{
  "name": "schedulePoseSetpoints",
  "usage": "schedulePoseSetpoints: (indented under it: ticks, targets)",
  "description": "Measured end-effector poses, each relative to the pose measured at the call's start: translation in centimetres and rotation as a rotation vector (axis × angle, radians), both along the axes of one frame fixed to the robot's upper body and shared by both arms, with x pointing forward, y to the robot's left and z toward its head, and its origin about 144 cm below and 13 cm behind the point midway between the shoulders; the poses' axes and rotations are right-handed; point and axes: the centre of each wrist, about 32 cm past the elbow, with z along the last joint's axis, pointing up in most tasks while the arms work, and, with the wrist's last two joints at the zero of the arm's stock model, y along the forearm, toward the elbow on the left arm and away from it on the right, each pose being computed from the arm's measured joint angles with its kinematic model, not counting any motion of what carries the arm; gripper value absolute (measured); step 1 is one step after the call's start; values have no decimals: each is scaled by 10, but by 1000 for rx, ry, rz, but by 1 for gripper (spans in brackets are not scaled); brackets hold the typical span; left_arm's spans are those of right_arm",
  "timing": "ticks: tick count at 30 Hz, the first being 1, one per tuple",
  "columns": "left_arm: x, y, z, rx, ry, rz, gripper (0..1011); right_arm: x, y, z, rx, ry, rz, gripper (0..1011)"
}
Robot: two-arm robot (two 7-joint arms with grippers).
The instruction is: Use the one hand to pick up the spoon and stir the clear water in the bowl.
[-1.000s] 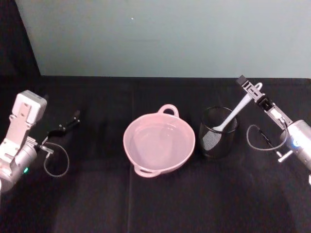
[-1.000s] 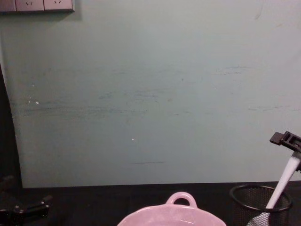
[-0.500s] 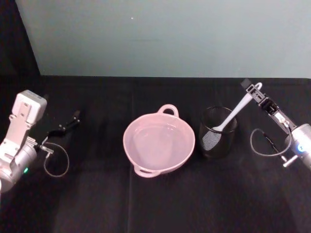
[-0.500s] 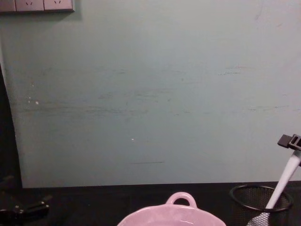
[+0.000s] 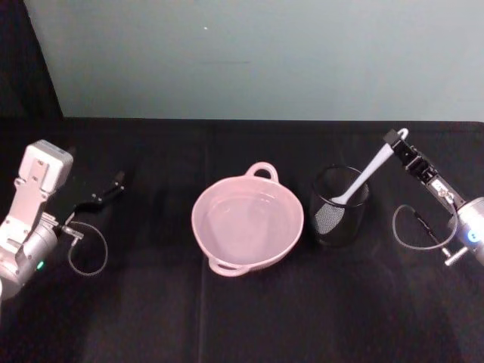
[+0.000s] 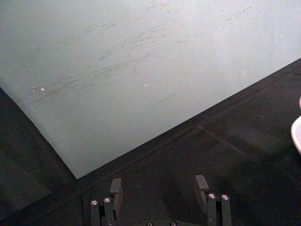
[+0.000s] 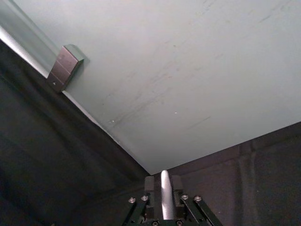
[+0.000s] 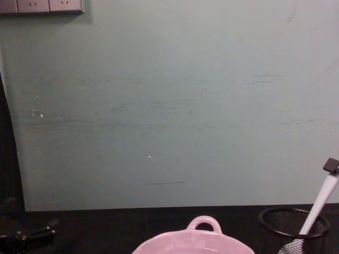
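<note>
The white spoon [image 5: 364, 175] leans in the black mesh cup [image 5: 337, 224], handle rising to the right. My right gripper [image 5: 393, 141] is at the handle's tip. In the right wrist view its fingers [image 7: 150, 182] sit on either side of the spoon handle [image 7: 164, 190], gripper [image 7: 163, 182] still closing on it. The chest view shows the same gripper [image 8: 331, 165] at the top of the spoon [image 8: 319, 205]. The pale pink bowl [image 5: 197, 224] of clear water stands left of the cup, with its loop handle [image 8: 204, 223] toward the wall. My left gripper [image 5: 112, 187] is parked open far left.
The black cloth table ends at a pale green wall behind the bowl. The mesh cup [image 8: 280, 233] stands close to the bowl's right side. Wall sockets [image 8: 42, 5] sit high on the left. The left gripper [image 6: 160, 188] hovers over bare cloth, the bowl's edge [image 6: 297, 134] farther off.
My right gripper has drawn back to the right and slightly down along the spoon handle, from beyond its tip to its tip. Spoon, bowl and left arm have not moved.
</note>
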Motion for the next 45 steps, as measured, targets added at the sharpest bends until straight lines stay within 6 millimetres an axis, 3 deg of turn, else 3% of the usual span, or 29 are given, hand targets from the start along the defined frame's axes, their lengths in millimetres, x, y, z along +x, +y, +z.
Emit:
schedulePoseSetpoints:
  ticks: [4, 7, 17, 35, 45]
  targets:
    - [0, 0, 0, 0, 0, 0, 1011, -3, 2, 5, -16, -17, 7, 139]
    - [0, 0, 0, 0, 0, 0, 1011, -5, 3, 8, -22, -29, 11, 112]
    - [0, 0, 0, 0, 0, 0, 1011, -7, 7, 36, -168, -102, 41, 110]
    - [0, 0, 0, 0, 0, 0, 1011, 5, 17, 145, -579, -266, 206, 110]
    - [0, 0, 0, 0, 0, 0, 1011, 4, 18, 156, -624, -291, 217, 110]
